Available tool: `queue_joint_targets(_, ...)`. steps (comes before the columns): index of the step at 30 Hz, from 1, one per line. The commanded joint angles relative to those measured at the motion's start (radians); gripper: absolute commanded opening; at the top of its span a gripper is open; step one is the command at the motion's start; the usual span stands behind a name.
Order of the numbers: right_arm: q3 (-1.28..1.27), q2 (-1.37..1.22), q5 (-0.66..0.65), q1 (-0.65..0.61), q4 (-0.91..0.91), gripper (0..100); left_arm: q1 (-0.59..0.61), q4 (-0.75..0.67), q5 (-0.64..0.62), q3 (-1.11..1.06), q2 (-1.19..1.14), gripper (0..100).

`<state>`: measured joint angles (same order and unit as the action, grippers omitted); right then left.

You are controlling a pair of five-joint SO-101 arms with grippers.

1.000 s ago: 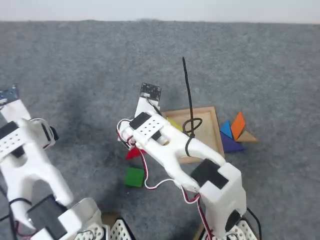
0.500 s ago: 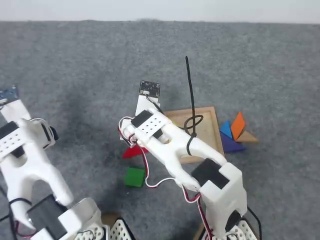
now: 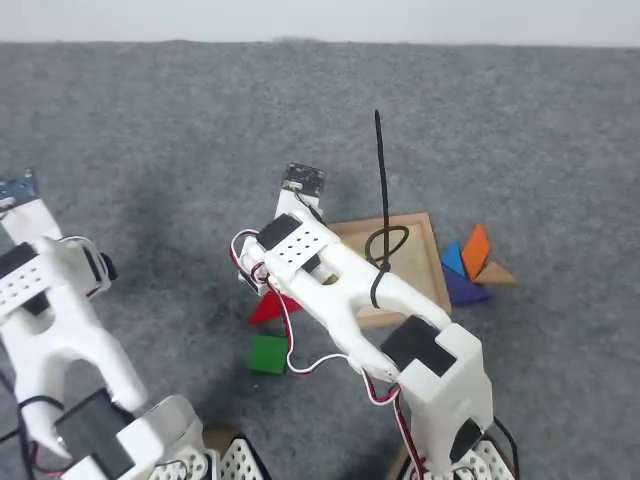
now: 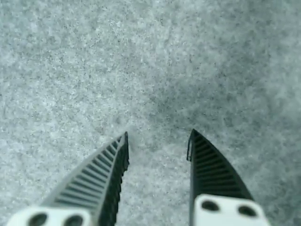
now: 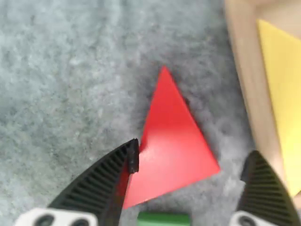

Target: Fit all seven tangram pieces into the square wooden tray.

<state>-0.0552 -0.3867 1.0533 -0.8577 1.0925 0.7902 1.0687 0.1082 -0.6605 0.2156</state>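
Right tool (image 5: 193,160): released, jaws spread wide, hanging over the red triangle (image 5: 174,136); one fingertip (image 5: 123,165) overlaps the triangle's edge in the right wrist view (contact cannot be told).

Red triangle: flat on the grey carpeted surface (image 4: 141,56), outside the square wooden tray (image 5: 242,94) and near its left rim as the high view shows it; one corner points away from the tool.

Green square (image 3: 268,353): on the surface close beside the red triangle, on the side toward the arm bases; apart from the tray.

Yellow piece (image 5: 282,94): lying inside the tray, against the rim nearest the red triangle.

Orange piece (image 3: 476,250), blue piece (image 3: 453,258), purple piece (image 3: 462,288), tan piece (image 3: 497,273): clustered on the surface just beyond the tray's right rim in the high view, packed against one another; the purple one lies nearest the rim.

Left tool (image 4: 157,146): released, jaws apart, over bare carpet; the left arm (image 3: 50,300) stands at the left of the high view, well apart from the tray.
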Motion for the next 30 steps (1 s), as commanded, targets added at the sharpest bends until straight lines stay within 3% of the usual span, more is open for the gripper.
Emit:
queue_joint_targets(1, 0.049, 0.004, 0.052, -0.044, 0.025, 38.0, -0.003, -0.012, -0.017, 0.005, 0.002, 20)
queue_joint_targets(12, 0.054, -0.038, 0.057, -0.005, 0.021, 37.8, -0.003, -0.012, -0.017, 0.007, 0.002, 20)
queue_joint_targets(17, 0.109, -0.104, 0.048, 0.012, 0.024, 31.1, -0.003, -0.011, -0.017, 0.007, 0.002, 20)
queue_joint_targets(22, 0.129, -0.117, -0.06, 0.013, 0.033, 27.7, -0.003, -0.011, -0.017, 0.005, 0.002, 20)
queue_joint_targets(30, 0.129, -0.125, -0.078, 0.013, 0.033, 27.4, -0.003, -0.011, -0.017, 0.005, 0.002, 20)
